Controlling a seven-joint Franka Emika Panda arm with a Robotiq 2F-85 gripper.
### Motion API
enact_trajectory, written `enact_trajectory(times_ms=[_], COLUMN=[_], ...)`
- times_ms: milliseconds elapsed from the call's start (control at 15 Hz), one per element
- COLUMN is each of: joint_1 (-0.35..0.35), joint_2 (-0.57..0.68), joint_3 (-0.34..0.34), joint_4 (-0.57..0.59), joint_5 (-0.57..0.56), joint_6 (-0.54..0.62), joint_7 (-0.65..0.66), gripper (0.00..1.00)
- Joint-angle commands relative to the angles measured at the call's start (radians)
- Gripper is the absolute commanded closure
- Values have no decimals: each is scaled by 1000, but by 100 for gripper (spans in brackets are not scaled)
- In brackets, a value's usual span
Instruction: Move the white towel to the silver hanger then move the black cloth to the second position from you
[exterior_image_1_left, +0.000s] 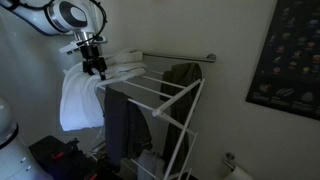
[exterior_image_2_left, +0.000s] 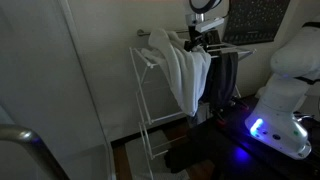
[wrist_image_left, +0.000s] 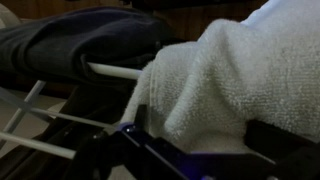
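The white towel (exterior_image_1_left: 78, 98) hangs thick over the near end of the white wire rack (exterior_image_1_left: 165, 100); it also shows in an exterior view (exterior_image_2_left: 185, 70). My gripper (exterior_image_1_left: 94, 66) stands at the towel's top fold, open. In the wrist view the towel (wrist_image_left: 235, 75) bulges between the two dark fingers (wrist_image_left: 138, 140), which stand wide apart around my gripper (wrist_image_left: 200, 125). The black cloth (exterior_image_1_left: 124, 125) hangs limp from a rack rod right beside the towel, and it lies past the towel in the wrist view (wrist_image_left: 80, 45). The silver hanger (exterior_image_1_left: 185, 57) runs along the wall behind the rack, bare.
A dark olive-green cloth (exterior_image_1_left: 184, 78) hangs at the rack's far end under the rod. A dark framed poster (exterior_image_1_left: 290, 50) hangs on the wall. The robot's white base (exterior_image_2_left: 285, 95) stands close beside the rack (exterior_image_2_left: 146, 100). White rack rods (wrist_image_left: 112, 70) cross below the gripper.
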Motion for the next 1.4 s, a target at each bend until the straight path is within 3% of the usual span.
enact_trajectory(times_ms=[0,600,1333], joint_1=[24,33,150], joint_2=[2,-23,-399], joint_3=[-22,-21,42], joint_4=[1,-7,-97], joint_5=[-8,-4,85], joint_6=[-3,6,-24], joint_7=[7,26,94], gripper=[0,0,0])
